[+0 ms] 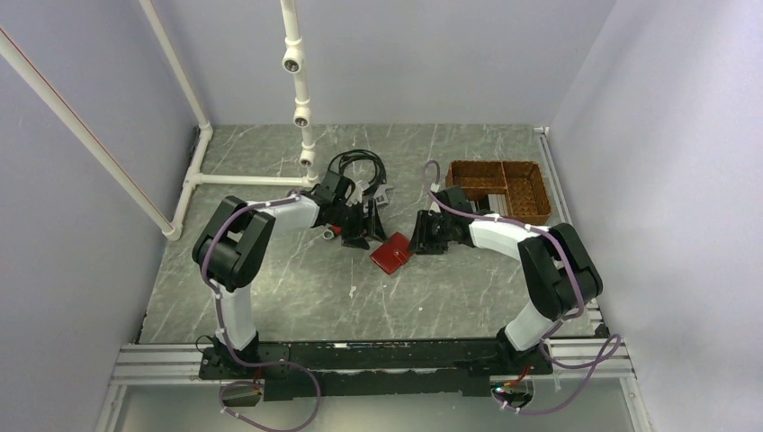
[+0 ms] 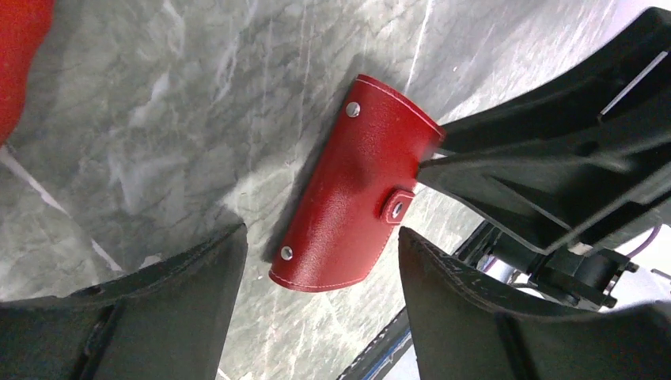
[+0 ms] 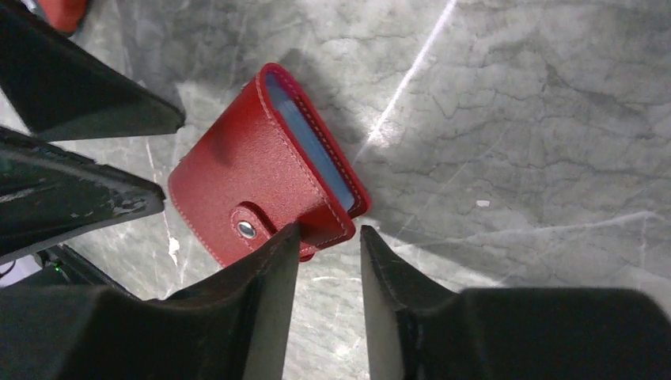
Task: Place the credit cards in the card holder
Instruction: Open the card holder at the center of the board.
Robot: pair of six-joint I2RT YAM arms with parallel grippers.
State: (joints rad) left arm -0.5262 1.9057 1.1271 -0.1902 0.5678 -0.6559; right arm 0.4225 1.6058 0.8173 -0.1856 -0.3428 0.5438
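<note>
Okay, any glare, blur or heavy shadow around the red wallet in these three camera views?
Top external view: even light, sharp, but the card holder looks tiny. Left wrist view: holder crisp, soft shadow on the table beside it, slight smear at its right edge. Right wrist view: the bright streak across the table is a marble vein, not glare, dark shadow beside the holder.

One wallet, one basket and two arms on the grey marble-patterned bench (image 1: 297, 297).
There is one small dark-red leather folding card holder (image 1: 390, 253), with one snap tab and three metal studs showing in the left wrist view. One pale blue-grey plastic card (image 3: 312, 142) shows its edge inside; any behind it cannot be counted. Also one brown wicker divided basket (image 1: 499, 189), one tangle of black cables (image 1: 360, 166), and one further red object (image 2: 20, 55) cut off at the frame edge. Two black-and-white robot arms (image 1: 236, 243) each carry one two-fingered tool: the left end effector (image 2: 320, 237) and the right end effector (image 3: 330, 231).
</note>
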